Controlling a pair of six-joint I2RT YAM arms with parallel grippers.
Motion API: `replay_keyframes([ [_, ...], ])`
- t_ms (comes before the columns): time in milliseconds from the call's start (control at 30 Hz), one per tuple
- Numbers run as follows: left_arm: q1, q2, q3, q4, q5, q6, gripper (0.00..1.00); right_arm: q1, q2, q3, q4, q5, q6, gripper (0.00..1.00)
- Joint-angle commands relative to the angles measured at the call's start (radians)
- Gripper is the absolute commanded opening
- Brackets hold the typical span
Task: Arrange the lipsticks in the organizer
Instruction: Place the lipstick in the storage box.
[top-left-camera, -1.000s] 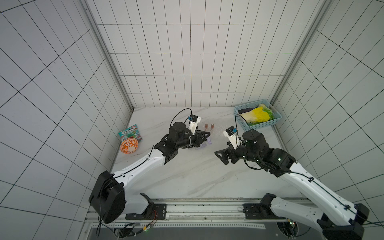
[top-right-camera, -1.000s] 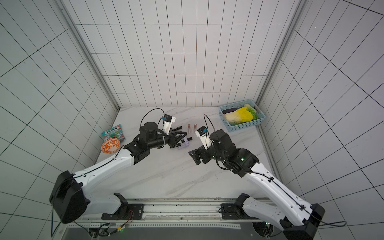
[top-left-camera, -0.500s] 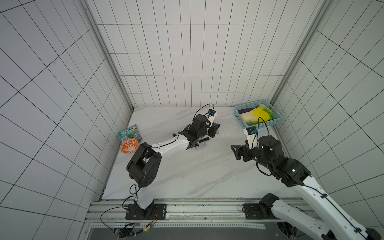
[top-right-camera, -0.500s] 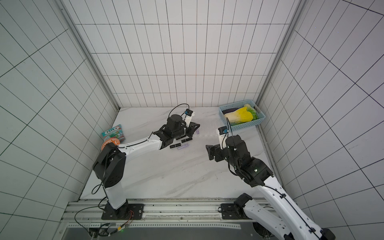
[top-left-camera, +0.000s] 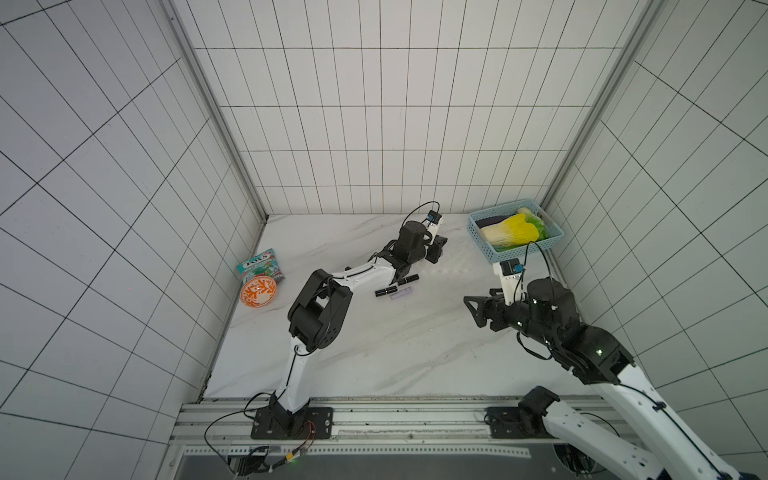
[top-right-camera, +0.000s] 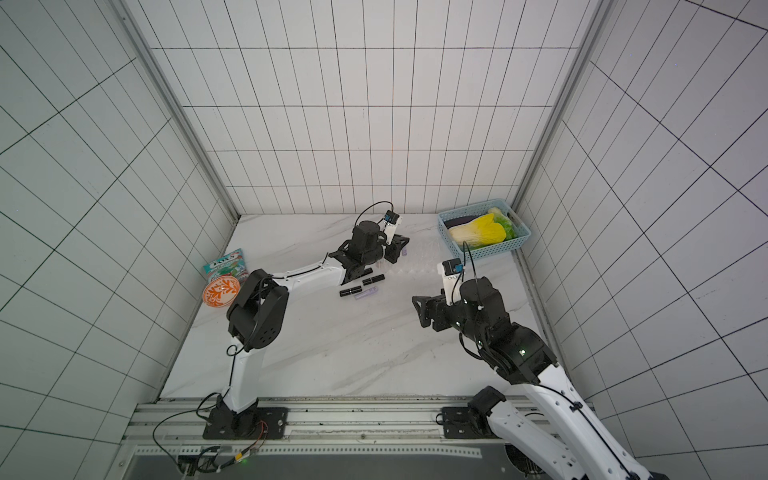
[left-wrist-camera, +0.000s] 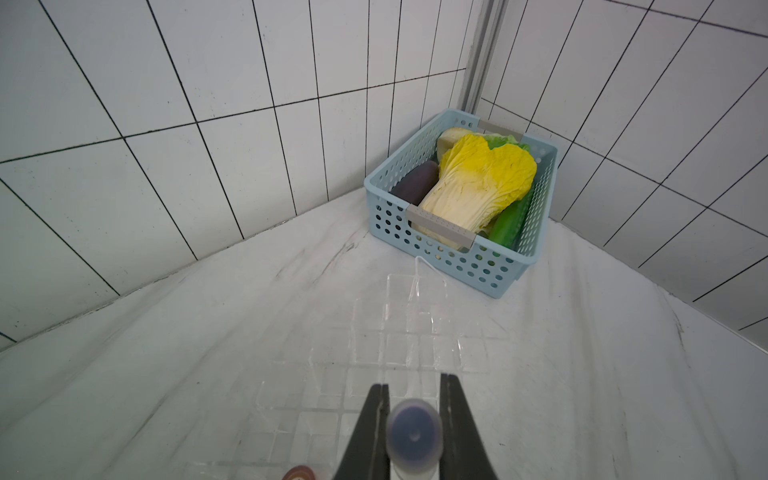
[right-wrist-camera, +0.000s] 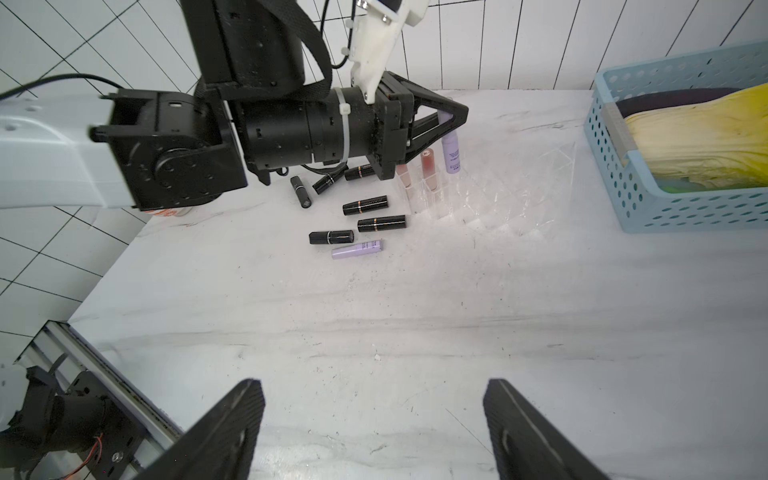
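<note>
- Two pinkish gloss tubes stand upright in slots at the 9 o'clock end of the organizer, so I judge the task to be barely started.
- One held lavender tube hangs upright at the organizer, just beside those two. My left hand is clamped on its cap. I cannot tell whether its base has entered a slot.
- Six black lipsticks lie flat on the counter, and a loose lavender tube lies with them. Seen from above, that cluster sits at about 8 o'clock from the organizer, near it but not touching.
- Most slots look empty through the clear plastic, so seven tubes are left to pick up and stand, plus the one being placed.
- My right hand hovers over bare counter at about 5 o'clock from the organizer, fingers wide apart with nothing between them.
- A light-blue basket of vegetables sits close to the organizer at 2 o'clock. It narrows the approach from that side.
- At 9 o'clock, well apart by the wall, are an orange bowl and a snack packet; neither interferes.
- My left arm overhangs the farthest black lipsticks, so I judge the right hand's reach there blocked for now. The standing gloss tubes could tip if nudged.
</note>
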Motion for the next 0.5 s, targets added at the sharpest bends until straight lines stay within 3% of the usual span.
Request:
replay_keyframes([
  [0, 0.020, 0.046, 0.038, 0.017, -0.003, 0.011, 0.09, -0.006, -0.026, -0.001, -0.015, -0.050, 0.038, 0.86],
  [467, 0.034, 0.138, 0.099, 0.008, 0.032, -0.006, 0.10, -0.006, -0.019, 0.005, -0.022, -0.073, 0.037, 0.83],
])
